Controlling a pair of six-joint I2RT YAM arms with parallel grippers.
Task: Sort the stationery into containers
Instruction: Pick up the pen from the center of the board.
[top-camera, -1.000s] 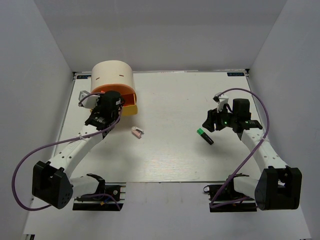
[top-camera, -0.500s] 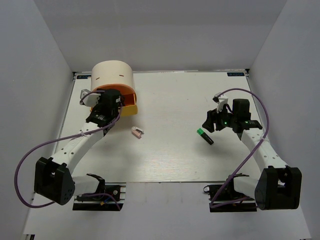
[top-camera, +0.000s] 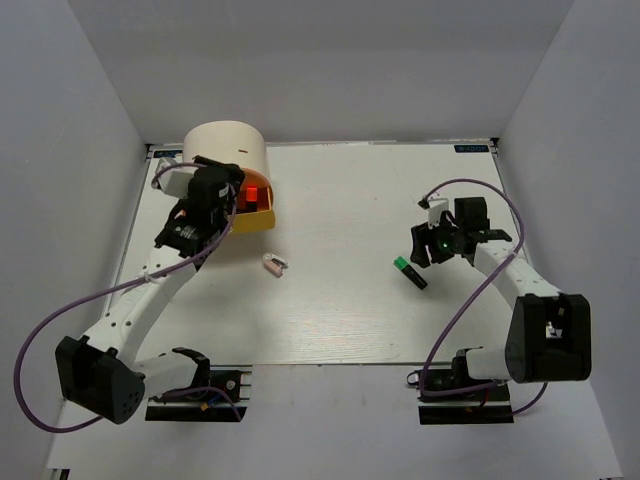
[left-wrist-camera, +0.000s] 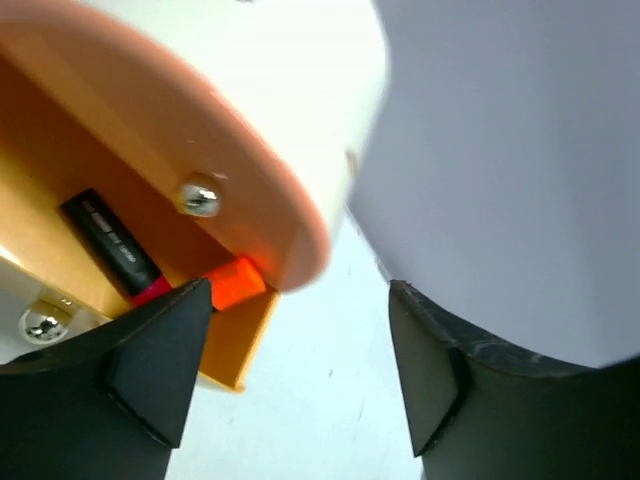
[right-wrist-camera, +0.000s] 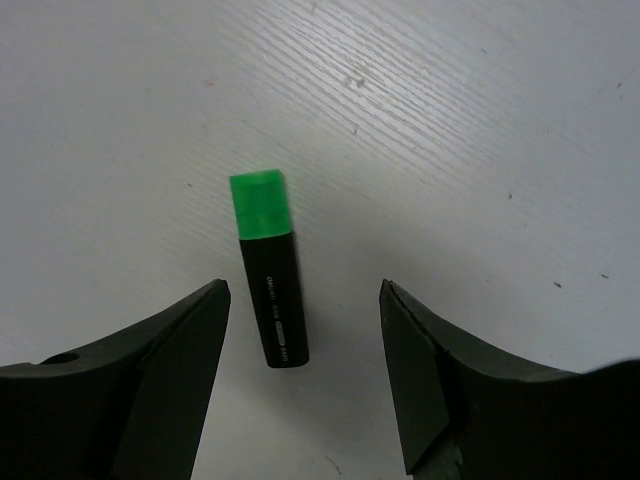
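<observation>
While the left gripper (top-camera: 228, 192), a black two-finger pincer, sits right at the open front of the large cream drum-shaped organiser (top-camera: 228, 148) at the far left of the white wood-grain table (top-camera: 340, 320), its fingers (left-wrist-camera: 150, 370) stand spread wide with nothing between them. Through that gap the left wrist view looks into the organiser's orange inner compartment (left-wrist-camera: 60, 150), where a short black pink-capped marker (left-wrist-camera: 112, 247) lies on the floor of the tray. Just beside its capped end is a bright orange cap (left-wrist-camera: 236, 282), whose marker body is hidden behind a gripper finger. Two small shiny knobs (left-wrist-camera: 200, 197) show on the orange front, one above the marker and one below it. A small pink-and-white clip-like piece (top-camera: 274, 264) lies on the bare table near the organiser, apart from both arms. On the right side of the table, the right gripper (top-camera: 422, 248) is over a short black green-capped marker (top-camera: 410, 272) that lies flat on the surface. From the right wrist, that marker (right-wrist-camera: 270, 295) lies between the two dark fingers (right-wrist-camera: 150, 380), cap pointing away. The jaws are parted well wider than the marker and touch neither side of it.
</observation>
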